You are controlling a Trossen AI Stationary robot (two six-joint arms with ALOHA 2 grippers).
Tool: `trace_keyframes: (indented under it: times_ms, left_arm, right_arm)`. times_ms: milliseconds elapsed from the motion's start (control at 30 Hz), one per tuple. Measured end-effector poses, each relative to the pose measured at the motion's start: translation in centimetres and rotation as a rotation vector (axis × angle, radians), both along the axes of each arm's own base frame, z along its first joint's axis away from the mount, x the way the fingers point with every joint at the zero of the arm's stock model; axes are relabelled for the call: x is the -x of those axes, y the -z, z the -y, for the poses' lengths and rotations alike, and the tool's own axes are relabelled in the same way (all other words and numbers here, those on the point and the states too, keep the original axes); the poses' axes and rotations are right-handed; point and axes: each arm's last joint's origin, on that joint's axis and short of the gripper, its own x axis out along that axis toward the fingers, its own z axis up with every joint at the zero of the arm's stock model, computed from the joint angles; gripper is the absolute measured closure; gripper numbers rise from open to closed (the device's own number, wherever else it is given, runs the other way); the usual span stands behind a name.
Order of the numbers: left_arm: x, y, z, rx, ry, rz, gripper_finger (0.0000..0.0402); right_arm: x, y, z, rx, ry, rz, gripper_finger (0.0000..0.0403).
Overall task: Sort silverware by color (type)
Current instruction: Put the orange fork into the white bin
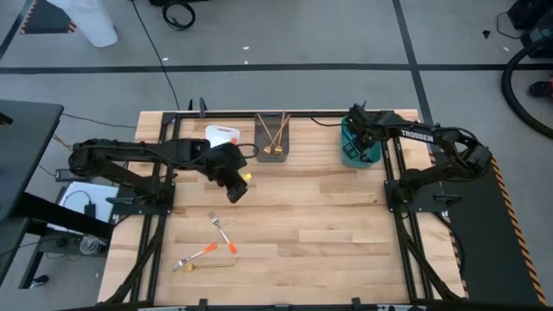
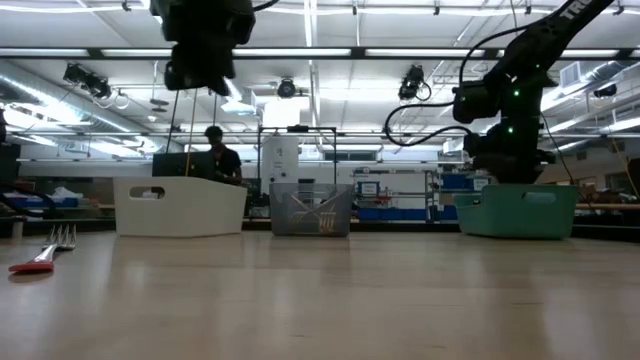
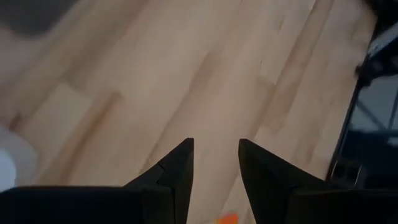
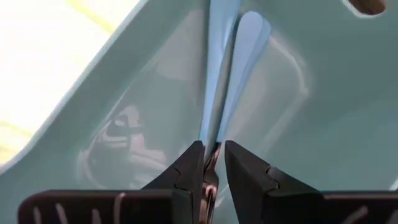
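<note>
High view: wooden counter [image 1: 346, 233]; teal bin [image 1: 350, 155] at its far right, right hand [image 4: 213, 163] inside it, fingers slightly parted beside blue-handled utensils [image 4: 230, 74]. Left hand [image 1: 235, 192], spread and empty, hovers mid-counter; orange-handled forks [image 1: 220, 231] lie nearer the front.

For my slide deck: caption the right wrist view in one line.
Right tool, slightly open, over blue utensils inside the teal bin.

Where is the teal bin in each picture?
High view: teal bin at the table's far edge, on the right, under the right gripper.
Low view: at the right, past the grey bin.
Left wrist view: not in it.
Right wrist view: its inside wall fills the picture.
Shared landmark: the right arm over the bin.
</note>
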Motion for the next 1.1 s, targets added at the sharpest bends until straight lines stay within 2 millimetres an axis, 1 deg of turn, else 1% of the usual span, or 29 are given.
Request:
trace_keyframes:
  times_ms: [167,300,400,500,633,700,833,967,1100]
  left_arm:
    - [1.3,0.7,2.5,-0.012,0.103,-0.144,0.0267]
    - [2.2,1.7,4.4,-0.079,0.157,-0.227,0.0267]
    - [2.9,2.8,5.5,-0.098,0.202,-0.271,0.0270]
    - [3.7,4.4,6.4,-0.103,0.233,-0.323,0.0277]
    - [4.7,6.7,7.2,-0.075,0.201,-0.384,0.0285]
    - [5.1,7.5,7.6,-0.049,0.195,-0.404,0.0287]
    - [5.6,8.8,8.8,0.003,0.201,-0.390,0.0290]
    - [6.1,9.2,10.0,0.024,0.198,-0.393,0.0290]
    - [6.5,9.3,11.1,0.052,0.184,-0.390,0.0290]
  right_arm:
    - [-0.3,-1.1,0.1,-0.037,-0.010,0.018,0.0325]
    - [-0.7,-2.5,0.5,-0.038,-0.011,0.057,0.0325]
    - [-1.1,-3.5,0.7,-0.036,-0.008,0.097,0.0325]
    - [-1.8,-4.5,0.7,-0.019,-0.024,0.128,0.0325]
    - [-2.8,-5.4,0.4,0.008,-0.069,0.160,0.0325]
    - [-3.4,-5.7,0.1,0.021,-0.095,0.175,0.0325]
    - [-4.4,-5.8,-0.6,0.041,-0.145,0.203,0.0325]
    - [-5.2,-5.9,-1.4,0.040,-0.186,0.229,0.0325]
    - [-5.9,-5.9,-2.3,0.026,-0.209,0.245,0.0325]
